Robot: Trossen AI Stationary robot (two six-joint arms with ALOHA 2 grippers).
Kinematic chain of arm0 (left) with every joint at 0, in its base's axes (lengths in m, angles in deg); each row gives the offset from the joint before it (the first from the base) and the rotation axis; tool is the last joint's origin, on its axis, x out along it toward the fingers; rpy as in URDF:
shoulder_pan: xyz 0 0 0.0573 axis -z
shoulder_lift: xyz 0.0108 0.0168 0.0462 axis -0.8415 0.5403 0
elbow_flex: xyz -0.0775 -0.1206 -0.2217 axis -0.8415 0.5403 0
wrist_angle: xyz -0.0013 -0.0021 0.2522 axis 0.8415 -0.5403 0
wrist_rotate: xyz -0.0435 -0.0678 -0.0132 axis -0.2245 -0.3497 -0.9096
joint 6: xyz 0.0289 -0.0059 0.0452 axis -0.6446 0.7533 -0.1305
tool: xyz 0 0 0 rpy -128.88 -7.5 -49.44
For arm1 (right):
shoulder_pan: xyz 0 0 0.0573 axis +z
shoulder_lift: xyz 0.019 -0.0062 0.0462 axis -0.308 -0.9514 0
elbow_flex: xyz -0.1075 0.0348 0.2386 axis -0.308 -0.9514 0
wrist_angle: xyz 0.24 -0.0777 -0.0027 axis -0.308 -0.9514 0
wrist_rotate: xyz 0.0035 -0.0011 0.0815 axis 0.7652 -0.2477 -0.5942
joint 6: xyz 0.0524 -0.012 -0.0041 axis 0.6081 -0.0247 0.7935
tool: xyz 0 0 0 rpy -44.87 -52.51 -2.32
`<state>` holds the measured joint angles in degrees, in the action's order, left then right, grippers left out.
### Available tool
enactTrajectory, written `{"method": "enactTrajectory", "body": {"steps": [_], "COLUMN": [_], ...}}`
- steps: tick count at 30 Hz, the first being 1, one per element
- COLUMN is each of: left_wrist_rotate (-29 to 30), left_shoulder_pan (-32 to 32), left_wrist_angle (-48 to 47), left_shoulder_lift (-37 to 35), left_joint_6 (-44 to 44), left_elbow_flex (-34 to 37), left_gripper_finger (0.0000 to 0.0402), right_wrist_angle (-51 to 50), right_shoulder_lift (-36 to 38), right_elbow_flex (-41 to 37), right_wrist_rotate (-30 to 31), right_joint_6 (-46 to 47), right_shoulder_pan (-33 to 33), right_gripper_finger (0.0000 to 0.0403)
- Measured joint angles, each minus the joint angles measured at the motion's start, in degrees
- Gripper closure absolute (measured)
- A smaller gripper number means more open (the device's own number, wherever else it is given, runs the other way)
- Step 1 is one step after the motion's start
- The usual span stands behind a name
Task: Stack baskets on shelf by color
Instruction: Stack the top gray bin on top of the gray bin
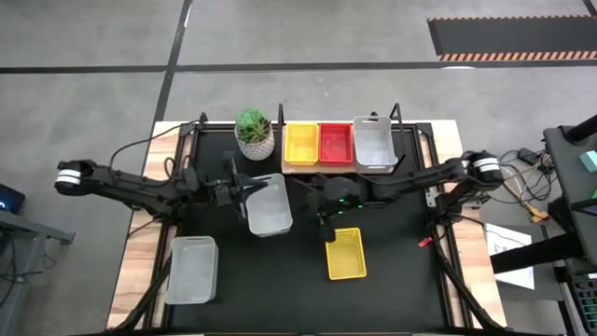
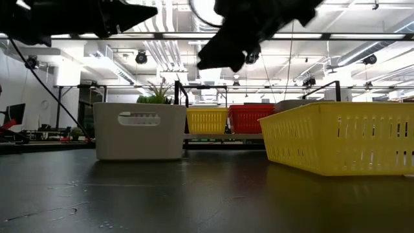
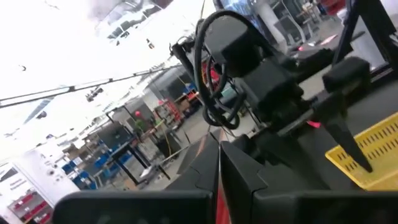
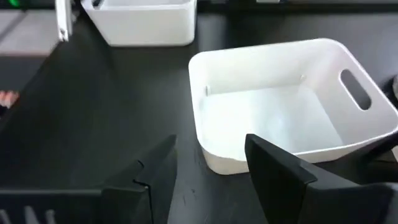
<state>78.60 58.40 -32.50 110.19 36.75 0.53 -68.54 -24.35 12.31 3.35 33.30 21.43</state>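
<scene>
Plant pot (image 1: 255,136) beside shelf (image 1: 300,169); grey basket (image 1: 269,205) mid-table.

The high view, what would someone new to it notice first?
Likely the bright row on the light-brown wooden shelf at the table's far edge: a yellow perforated plastic basket, a red plastic basket and a translucent grey-white basket, side by side. Next, both arms meeting mid-table, the left tool at a second grey-white basket and the open right tool above a loose yellow basket.
</scene>
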Motion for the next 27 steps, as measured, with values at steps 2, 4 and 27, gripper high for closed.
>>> {"method": "enactTrajectory", "body": {"steps": [2, 4, 27], "left_wrist_rotate": [0.10, 0.15, 0.69], "left_shoulder_pan": [0.02, 0.10, 0.11], "left_wrist_angle": [-0.28, 0.05, -0.06], "left_shoulder_lift": [-1.44, -2.18, -8.21], "left_joint_6": [0.00, 0.13, 3.08], "left_elbow_flex": [1.33, 1.84, 5.37], "left_gripper_finger": [0.0401, 0.0401, 0.0401], "right_wrist_angle": [-4.02, -8.08, -14.68], "right_shoulder_lift": [-3.01, -5.96, -30.87], "right_elbow_flex": [4.99, 9.33, 35.93], "right_wrist_rotate": [-0.35, -0.38, -6.40], "right_joint_6": [-0.14, -0.58, -1.49], "right_shoulder_pan": [0.00, 0.02, 0.00], "right_gripper_finger": [0.0227, 0.0227, 0.0230]}}
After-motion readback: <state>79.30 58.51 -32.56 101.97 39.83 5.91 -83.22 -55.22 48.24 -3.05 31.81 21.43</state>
